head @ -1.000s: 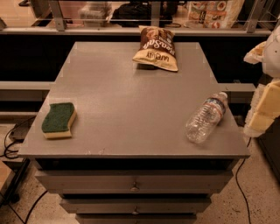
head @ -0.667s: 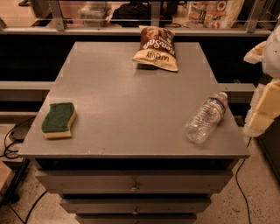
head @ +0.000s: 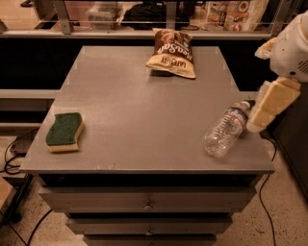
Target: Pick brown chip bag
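Note:
The brown chip bag (head: 171, 53) lies flat at the far middle of the grey table (head: 139, 110), dark brown end toward the back, tan end toward me, with white lettering. My gripper (head: 269, 105) hangs at the right edge of the view, beside the table's right side and next to the cap of the water bottle. It is far from the bag, to the bag's right and nearer to me. Nothing shows in it.
A clear plastic water bottle (head: 224, 129) lies on its side near the table's front right. A green-and-yellow sponge (head: 64, 131) sits at the front left. Drawers (head: 147, 204) run below the front edge. A railing with shelved goods (head: 231, 12) stands behind.

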Controlling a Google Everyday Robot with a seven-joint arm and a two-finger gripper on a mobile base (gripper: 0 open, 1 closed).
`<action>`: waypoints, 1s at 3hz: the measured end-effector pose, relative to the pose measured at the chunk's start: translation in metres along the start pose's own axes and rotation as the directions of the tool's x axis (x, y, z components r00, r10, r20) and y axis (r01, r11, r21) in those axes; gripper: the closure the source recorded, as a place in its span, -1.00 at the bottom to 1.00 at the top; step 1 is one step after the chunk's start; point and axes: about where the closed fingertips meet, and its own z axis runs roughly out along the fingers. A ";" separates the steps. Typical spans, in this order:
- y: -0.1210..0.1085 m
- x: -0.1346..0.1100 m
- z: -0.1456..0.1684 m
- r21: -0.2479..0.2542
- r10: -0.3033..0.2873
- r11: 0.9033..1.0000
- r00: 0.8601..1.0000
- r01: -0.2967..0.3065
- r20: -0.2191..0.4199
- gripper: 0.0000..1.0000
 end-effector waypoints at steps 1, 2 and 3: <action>-0.027 -0.007 0.017 0.037 0.041 0.998 0.997 -0.044 0.060 -1.00; -0.066 -0.021 0.049 0.057 0.087 0.994 0.989 -0.095 0.123 -1.00; -0.066 -0.021 0.049 0.057 0.087 0.994 0.989 -0.095 0.123 -1.00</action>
